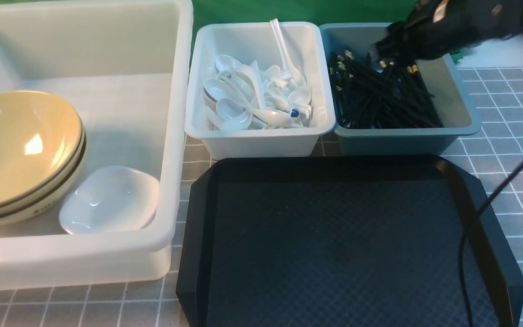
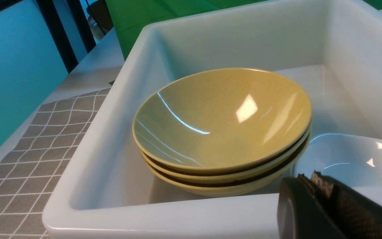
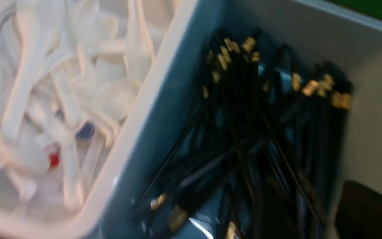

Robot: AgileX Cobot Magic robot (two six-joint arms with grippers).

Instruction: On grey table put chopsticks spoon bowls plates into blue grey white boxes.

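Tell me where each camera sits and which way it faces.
Front view: between the arms, looking forward over black tray and three boxes; right arm shows above the blue box.
Left wrist view: on the left arm, looking into the large white box at stacked yellow bowls; shut left gripper shows.
Right wrist view: above the blue box, looking down on black chopsticks; open right gripper shows.
Shared: front and left wrist both show the bowls.
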